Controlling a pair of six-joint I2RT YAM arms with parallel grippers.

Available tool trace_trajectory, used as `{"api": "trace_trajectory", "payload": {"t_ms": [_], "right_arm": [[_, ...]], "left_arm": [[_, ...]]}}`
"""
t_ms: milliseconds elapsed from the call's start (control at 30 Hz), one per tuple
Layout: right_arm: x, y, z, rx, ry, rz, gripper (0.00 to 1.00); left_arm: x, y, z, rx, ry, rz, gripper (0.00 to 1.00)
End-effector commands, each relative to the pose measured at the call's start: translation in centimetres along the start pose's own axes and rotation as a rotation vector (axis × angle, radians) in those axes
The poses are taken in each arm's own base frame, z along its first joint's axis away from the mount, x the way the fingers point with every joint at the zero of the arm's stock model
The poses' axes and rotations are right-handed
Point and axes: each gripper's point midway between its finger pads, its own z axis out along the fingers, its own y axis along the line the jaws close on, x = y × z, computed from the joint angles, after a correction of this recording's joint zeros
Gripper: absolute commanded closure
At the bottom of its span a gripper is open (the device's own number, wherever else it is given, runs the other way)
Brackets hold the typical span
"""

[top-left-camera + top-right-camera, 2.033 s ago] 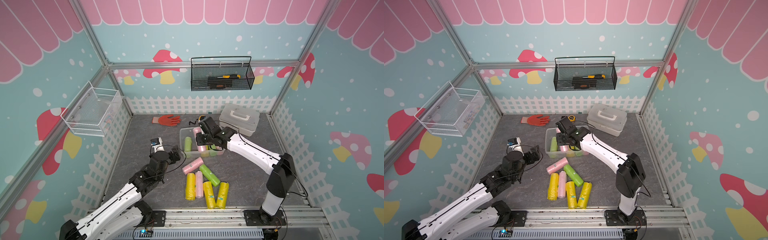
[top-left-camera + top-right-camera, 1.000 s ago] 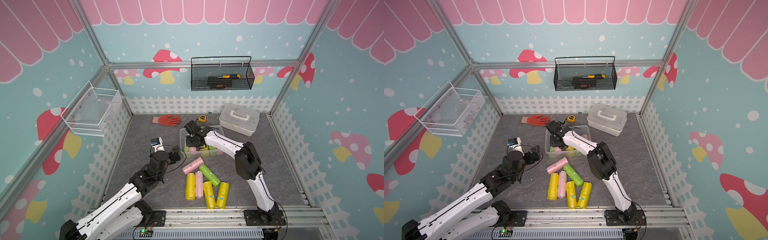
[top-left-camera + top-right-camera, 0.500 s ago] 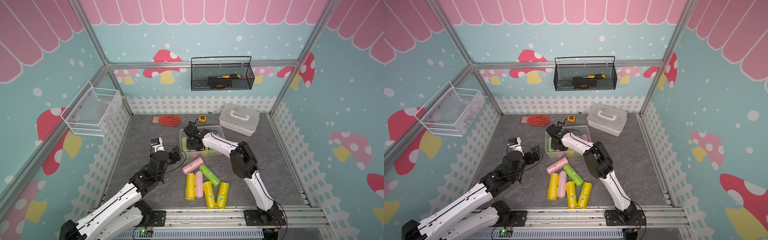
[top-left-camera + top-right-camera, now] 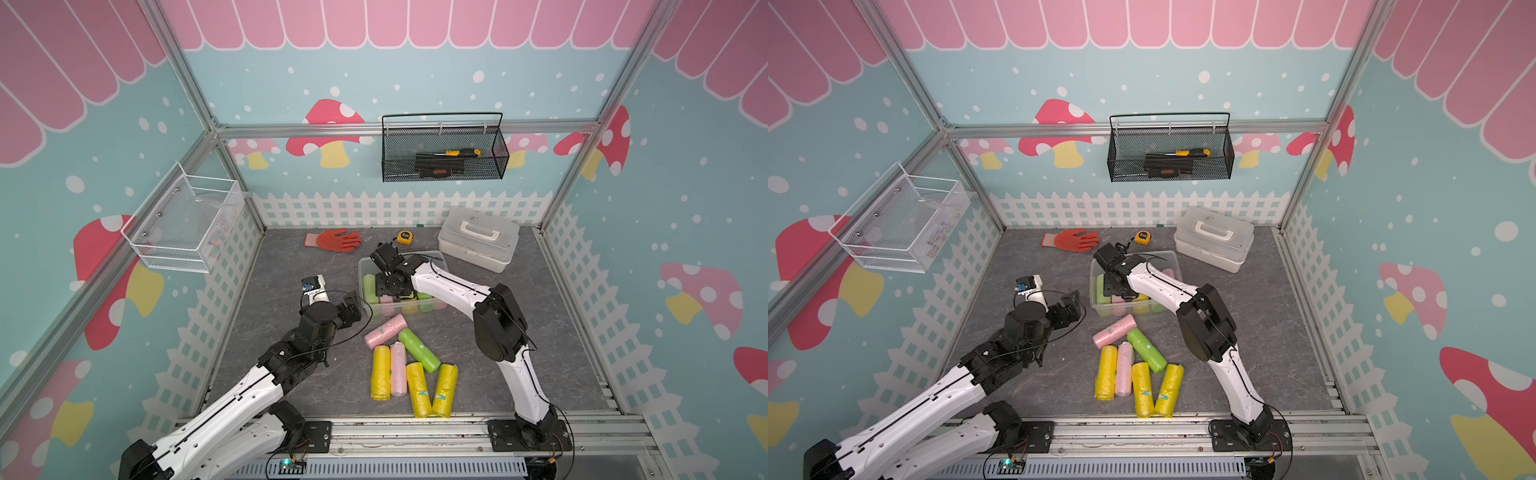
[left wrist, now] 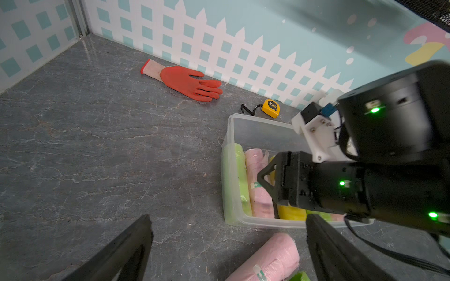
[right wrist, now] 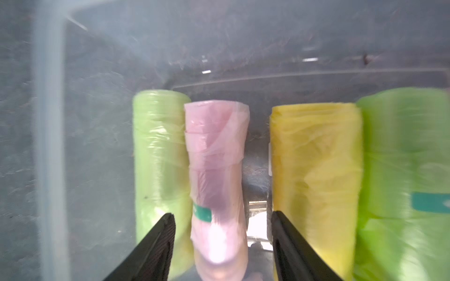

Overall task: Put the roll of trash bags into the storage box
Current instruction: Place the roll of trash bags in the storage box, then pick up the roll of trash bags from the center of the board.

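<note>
the right arm (image 4: 451, 286) rises from the front rail, folds at a high elbow and sends its white forearm back toward the storage box (image 4: 361, 279). there the wrist tips steeply down, so the tool end stands inside the tub. in the right wrist view the right pincer (image 6: 221, 214) has its jaws parted about halfway. the pink roll (image 6: 216, 158) lies lengthwise between them on the floor of the box. one black finger sits in front of the light green roll (image 6: 158, 146), just beside the pink one. the other finger is at the edge of the yellow roll (image 6: 314, 158), with a clear gap to the pink roll, so nothing is clamped. the pink roll lies close against the light green roll and apart from the yellow one. a brighter green roll (image 6: 401, 170) lies beyond the yellow.

the left arm (image 4: 249, 390) stretches low from the front left of the rail, slanting toward the middle of the worktop (image 4: 291, 266). its wrist is held roughly level and aimed at the box's near corner. the left pincer (image 5: 229, 216) is spread as wide as it goes and holds nothing. it is near the box but not touching it.

six loose rolls (image 4: 409, 365) lie in a cluster on the worktop in front of the box, between the two arms.
</note>
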Motion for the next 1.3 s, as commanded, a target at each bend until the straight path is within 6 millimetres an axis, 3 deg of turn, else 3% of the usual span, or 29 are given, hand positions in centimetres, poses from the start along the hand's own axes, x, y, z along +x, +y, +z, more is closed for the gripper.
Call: {"api": "trace_trajectory", "payload": {"t_ms": [0, 167, 267, 367, 500, 667, 833, 967, 1067, 1267], "right_arm": [[-2.6, -1.1, -5.8, 0.037, -0.12, -0.058, 0.33], [-4.2, -4.1, -11.9, 0.124, -0.247, -0.154, 0.28], [-3.7, -6.3, -13.7, 0.19, -0.261, -0.211, 0.27], [-2.2, -8.1, -15.4, 0.213, -0.26, -0.256, 0.27], [1.2, -10.2, -17.0, 0.169, -0.254, -0.254, 0.27], [4.2, -12.4, -19.3, 0.083, -0.356, -0.226, 0.26], [4.4, -15.6, -24.1, 0.116, -0.523, -0.167, 0.2], [5.1, -16.9, -25.7, 0.086, -0.615, -0.12, 0.18], [5.5, -17.2, -26.7, 0.048, -0.671, -0.107, 0.16], [6.1, -19.9, -29.5, 0.088, -0.774, -0.052, 0.11]], "left_arm": [[-0.9, -0.3, -0.4, 0.014, -0.01, -0.02, 0.01], [-0.8, -0.3, -0.4, 0.014, -0.009, -0.019, 0.01], [-0.8, -0.3, -0.4, 0.01, -0.008, -0.018, 0.01], [-0.7, -0.3, -0.3, 0.01, -0.003, -0.016, 0.01], [-0.6, -0.4, -0.2, 0.011, 0.005, -0.015, 0.01], [-0.7, -1.0, -0.4, 0.036, 0.027, -0.002, 0.01], [-0.5, -2.4, -0.5, 0.099, 0.071, 0.017, 0.02], [-0.2, -3.2, -0.4, 0.127, 0.107, 0.03, 0.04], [0.6, -4.6, -0.6, 0.189, 0.161, 0.031, 0.06], [2.9, -8.2, -1.4, 0.313, 0.288, 0.021, 0.09]]}}
